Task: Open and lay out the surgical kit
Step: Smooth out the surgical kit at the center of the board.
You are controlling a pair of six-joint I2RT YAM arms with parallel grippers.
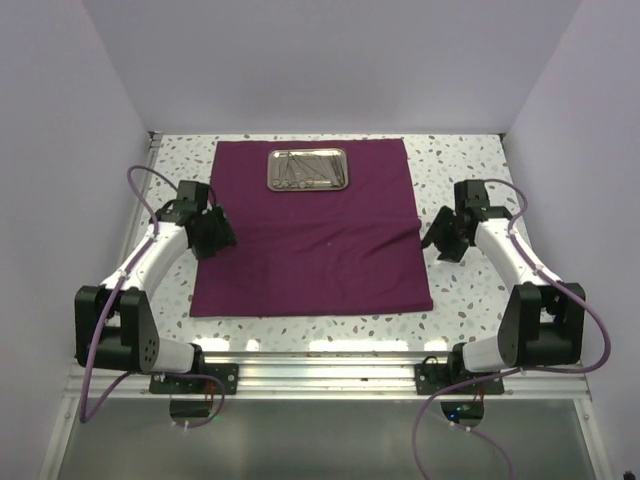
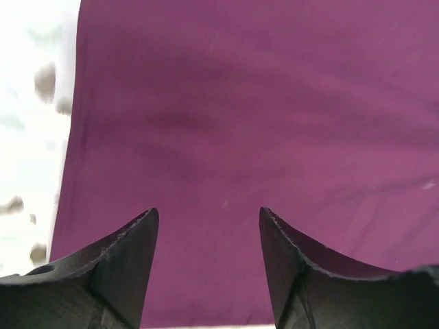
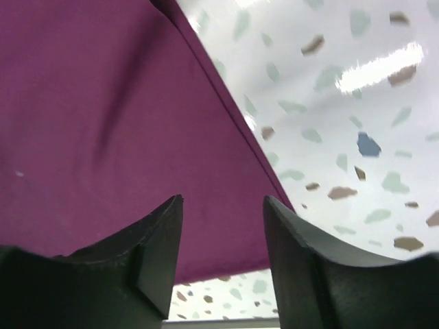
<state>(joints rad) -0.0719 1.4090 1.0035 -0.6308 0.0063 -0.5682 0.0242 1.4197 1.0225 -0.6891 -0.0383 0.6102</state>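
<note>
Cloth wrap (image 1: 310, 250) lies spread on my table (image 1: 460, 170), steel tray (image 1: 308, 169) of instruments (image 1: 300, 172) near its far edge. My left tool (image 2: 209, 216) hangs gaping wide over its left border, right tool (image 3: 223, 202) likewise over its right border; both hold nothing.

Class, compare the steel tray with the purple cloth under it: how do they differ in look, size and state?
The tray is shiny silver; the cloth is matte dark purple. The tray is small; the cloth is far larger, spreading well beyond it. The tray holds thin instruments; the cloth lies spread out, creased toward its right edge. Both are rectangular.
</note>
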